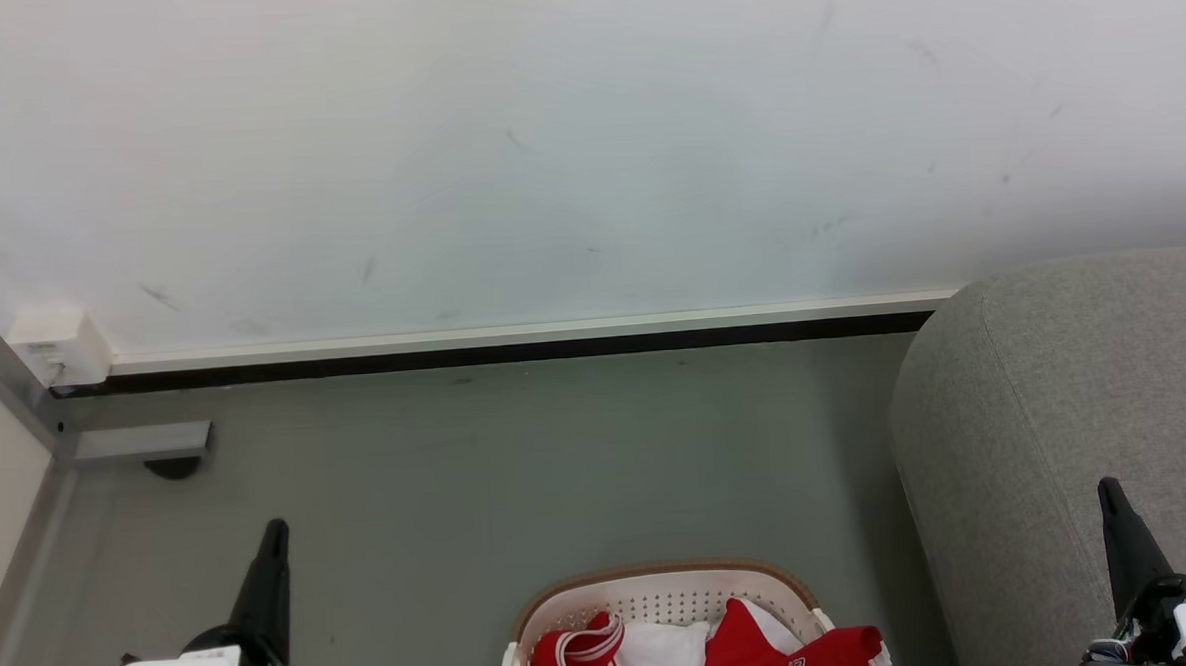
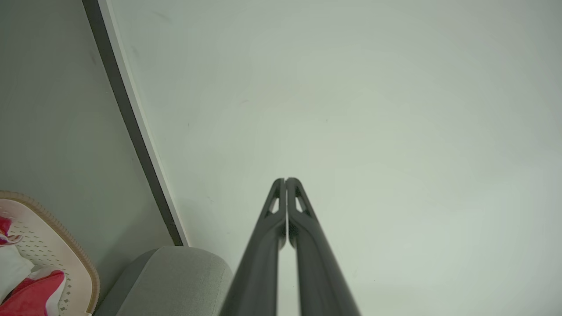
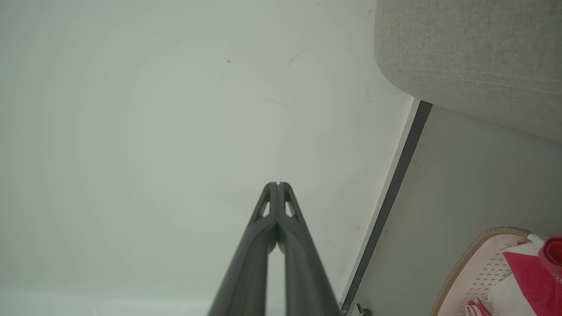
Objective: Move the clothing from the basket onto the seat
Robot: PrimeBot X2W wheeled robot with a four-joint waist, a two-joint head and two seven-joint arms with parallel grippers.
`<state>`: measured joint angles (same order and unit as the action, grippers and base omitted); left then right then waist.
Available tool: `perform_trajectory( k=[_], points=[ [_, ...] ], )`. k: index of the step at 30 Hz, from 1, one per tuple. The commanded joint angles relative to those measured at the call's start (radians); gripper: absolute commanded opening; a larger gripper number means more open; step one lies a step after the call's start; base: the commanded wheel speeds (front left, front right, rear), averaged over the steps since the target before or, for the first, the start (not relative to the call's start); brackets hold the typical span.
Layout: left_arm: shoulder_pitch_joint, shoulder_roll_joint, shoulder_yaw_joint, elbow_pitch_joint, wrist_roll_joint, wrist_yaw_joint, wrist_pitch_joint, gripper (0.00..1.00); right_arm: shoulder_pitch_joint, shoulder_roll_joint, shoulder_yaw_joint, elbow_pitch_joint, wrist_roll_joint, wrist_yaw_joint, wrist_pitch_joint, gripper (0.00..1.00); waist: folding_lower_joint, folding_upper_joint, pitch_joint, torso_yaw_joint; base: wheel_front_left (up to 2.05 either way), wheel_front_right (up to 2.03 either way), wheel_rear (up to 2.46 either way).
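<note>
Both empty and fully closed, our left gripper [image 1: 274,532] and right gripper [image 1: 1108,491] flank the basket [image 1: 664,576] holding the clothing [image 1: 737,647]; the seat [image 1: 1057,403] stands near on our right. We should open one and pinch a red fold.

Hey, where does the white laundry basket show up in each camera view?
Head view: basket at the bottom edge, centre, partly cut off.
Left wrist view: basket in the lower left corner.
Right wrist view: basket in the lower right corner.
Shared landmark: the grey sofa near it, seen in all three views.
</note>
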<state>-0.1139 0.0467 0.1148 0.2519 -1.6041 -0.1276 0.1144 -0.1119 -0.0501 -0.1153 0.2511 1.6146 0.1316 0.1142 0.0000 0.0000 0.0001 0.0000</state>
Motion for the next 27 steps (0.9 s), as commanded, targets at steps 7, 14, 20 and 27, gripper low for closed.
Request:
perform_trajectory(
  k=[7,14,20,27],
  points=[
    [-0.008,0.007,0.002,0.001,-0.014,-0.006,0.004,0.00,-0.010,0.000,-0.004,0.001,-0.007,-0.002,0.004,0.00,0.0000,0.0000,0.000,0.000,0.00,0.00,0.00],
    [-0.008,0.007,0.002,0.001,-0.014,-0.006,0.004,0.00,-0.010,0.000,-0.004,0.001,-0.007,-0.002,0.004,0.00,0.0000,0.0000,0.000,0.000,0.00,0.00,0.00],
    [-0.008,0.007,0.002,0.001,-0.014,-0.006,0.004,0.00,-0.010,0.000,-0.004,0.001,-0.007,-0.002,0.004,0.00,0.0000,0.0000,0.000,0.000,0.00,0.00,0.00],
    [-0.008,0.007,0.002,0.001,-0.014,-0.006,0.004,0.00,-0.010,0.000,-0.004,0.001,-0.007,-0.002,0.004,0.00,0.0000,0.0000,0.000,0.000,0.00,0.00,0.00]
  ],
)
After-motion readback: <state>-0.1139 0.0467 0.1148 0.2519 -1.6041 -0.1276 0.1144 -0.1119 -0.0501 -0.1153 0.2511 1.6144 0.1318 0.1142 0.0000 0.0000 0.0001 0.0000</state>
